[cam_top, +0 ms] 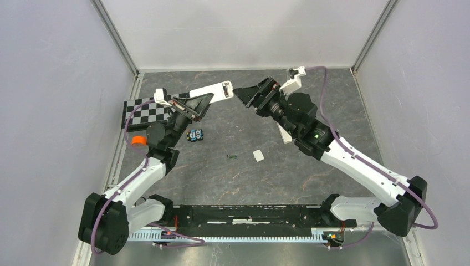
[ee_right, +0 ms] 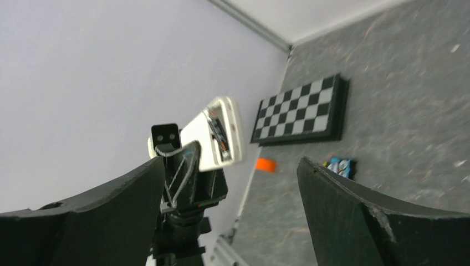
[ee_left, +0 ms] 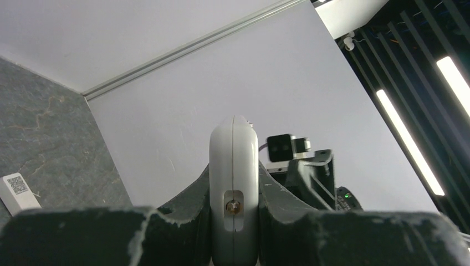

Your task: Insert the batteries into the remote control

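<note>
My left gripper (cam_top: pixel 195 105) is shut on the white remote control (cam_top: pixel 213 90) and holds it above the table, its free end pointing right. In the left wrist view the remote (ee_left: pixel 234 166) stands end-on between the fingers (ee_left: pixel 183 221). My right gripper (cam_top: pixel 246 94) is open and empty, facing the remote's free end a short gap away. In the right wrist view (ee_right: pixel 231 163) the remote (ee_right: pixel 213 141) shows an open battery compartment. One battery lies as a tiny dark cylinder on the table, well below both grippers.
A small white piece (cam_top: pixel 258 155) lies right of the battery. A blue item (cam_top: pixel 195 135), an orange roll (cam_top: pixel 138 140) and a checkerboard (cam_top: pixel 145 112) lie at the left. White walls enclose the grey table (cam_top: pixel 310 177).
</note>
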You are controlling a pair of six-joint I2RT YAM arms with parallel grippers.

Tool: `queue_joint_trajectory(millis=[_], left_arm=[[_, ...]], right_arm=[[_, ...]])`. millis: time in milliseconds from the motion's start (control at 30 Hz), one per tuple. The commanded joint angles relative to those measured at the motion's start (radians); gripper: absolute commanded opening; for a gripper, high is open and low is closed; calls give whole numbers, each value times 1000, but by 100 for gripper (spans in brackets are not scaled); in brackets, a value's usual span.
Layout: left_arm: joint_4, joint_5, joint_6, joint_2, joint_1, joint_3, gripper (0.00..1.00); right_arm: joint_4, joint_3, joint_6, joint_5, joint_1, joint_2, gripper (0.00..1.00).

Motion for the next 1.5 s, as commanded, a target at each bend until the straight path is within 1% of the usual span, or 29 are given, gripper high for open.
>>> queue_joint_trajectory(millis=[0, 233, 433, 733, 967, 1100, 1467], left_arm=[[86, 9, 64, -10, -1, 52, 2], [106, 19, 63, -6, -1, 46, 2], [119, 40, 66, -3, -1, 46, 2], [145, 75, 72, 2, -2, 36, 2], [157, 125, 110, 4, -1, 47, 2], [153, 136, 126, 5, -2, 46, 2], [149, 122, 123, 4, -2, 57, 2]], right_arm=[[164, -78, 273, -52, 1, -9, 92], [239, -55, 385, -75, -1, 62, 91], [274, -13, 434, -97, -4, 121, 87], [305, 12, 451, -91, -12, 149, 84], [311, 27, 466, -119, -18, 171, 78], [325, 32, 468, -129, -19, 177, 70], [357, 5, 481, -177, -19, 187, 38]])
